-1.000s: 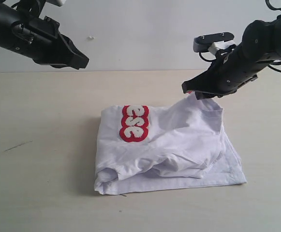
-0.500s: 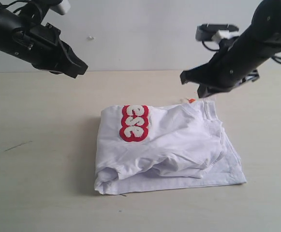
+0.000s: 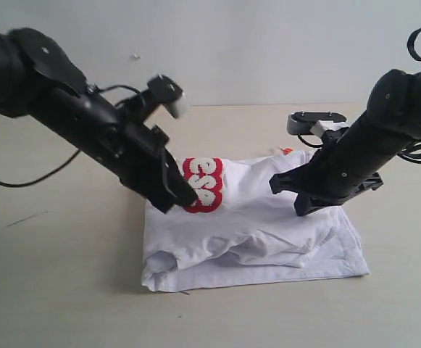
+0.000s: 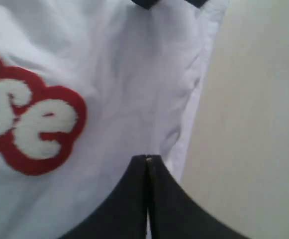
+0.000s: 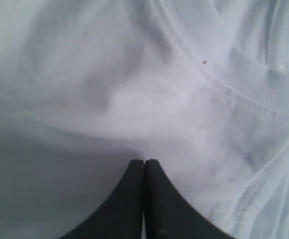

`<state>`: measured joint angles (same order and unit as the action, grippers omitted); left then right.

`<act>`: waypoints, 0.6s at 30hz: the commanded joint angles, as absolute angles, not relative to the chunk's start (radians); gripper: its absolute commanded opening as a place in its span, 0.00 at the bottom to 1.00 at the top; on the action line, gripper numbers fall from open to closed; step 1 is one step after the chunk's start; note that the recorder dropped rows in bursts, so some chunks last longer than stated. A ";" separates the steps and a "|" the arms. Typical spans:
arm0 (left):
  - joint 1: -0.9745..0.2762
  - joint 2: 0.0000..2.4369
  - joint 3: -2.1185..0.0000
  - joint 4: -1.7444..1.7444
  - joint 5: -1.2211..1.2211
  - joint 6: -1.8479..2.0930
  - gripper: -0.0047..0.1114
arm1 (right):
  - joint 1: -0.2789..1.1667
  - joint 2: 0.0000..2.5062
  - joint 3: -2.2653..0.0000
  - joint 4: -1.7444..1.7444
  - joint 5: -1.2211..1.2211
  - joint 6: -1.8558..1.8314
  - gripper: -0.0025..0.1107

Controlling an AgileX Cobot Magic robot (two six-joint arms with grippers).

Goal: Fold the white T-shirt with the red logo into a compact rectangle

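**Spotter:** In the exterior view, your thin, wrinkled white cotton T-shirt (image 3: 261, 232) lay in a bunched, roughly folded heap at the centre of the frame on the pale beige table (image 3: 58, 290). The fuzzy red logo (image 3: 204, 181) with its puffy white letters sat toward the heap's upper left. Your left gripper (image 3: 183, 199) was in the air near the logo's left edge. Your right gripper (image 3: 293, 196) was down on the right half of the cloth.

**Checker:** You couldn't read the jaws from there. The left wrist view settled one side. The left gripper (image 4: 146, 159) had its jaws pressed together, tip above the shirt just beside its folded edge, with nothing visibly caught between them. That view also showed bare table past the edge.

**Spotter:** The right wrist view gave you the other. The right gripper (image 5: 144, 162) was closed tip to tip on plain white cloth near a stitched seam (image 5: 224, 84), with no logo in sight. Whether any fabric was nipped, you couldn't tell.

**Checker:** I judged the shirt light, limp and quick to slump. You'd have done best to pinch a stitched hem or a layered edge. On the flat middle, closed tips would likely only drag the cloth.
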<state>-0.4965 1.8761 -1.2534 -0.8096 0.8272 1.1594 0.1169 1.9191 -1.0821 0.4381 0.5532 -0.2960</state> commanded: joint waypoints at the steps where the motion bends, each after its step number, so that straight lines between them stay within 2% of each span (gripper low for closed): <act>1: -0.560 1.966 -1.253 -0.809 0.707 1.143 0.04 | 0.116 1.883 -1.097 0.427 0.535 -0.302 0.02; 11: -0.597 2.152 -1.255 -0.690 0.752 1.110 0.04 | 0.116 1.709 -1.104 0.433 0.521 -0.275 0.02; 14: -0.595 2.113 -1.278 -0.686 0.756 1.091 0.04 | 0.121 1.720 -1.090 0.527 0.606 -0.286 0.02; 18: -0.574 1.977 -1.303 -0.699 0.749 1.072 0.04 | 0.193 1.785 -1.005 0.518 0.532 -0.294 0.02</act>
<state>-0.5884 2.0485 -1.2911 -0.6970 0.7576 1.0923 0.1674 1.7576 -1.0281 0.5170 0.5662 -0.2822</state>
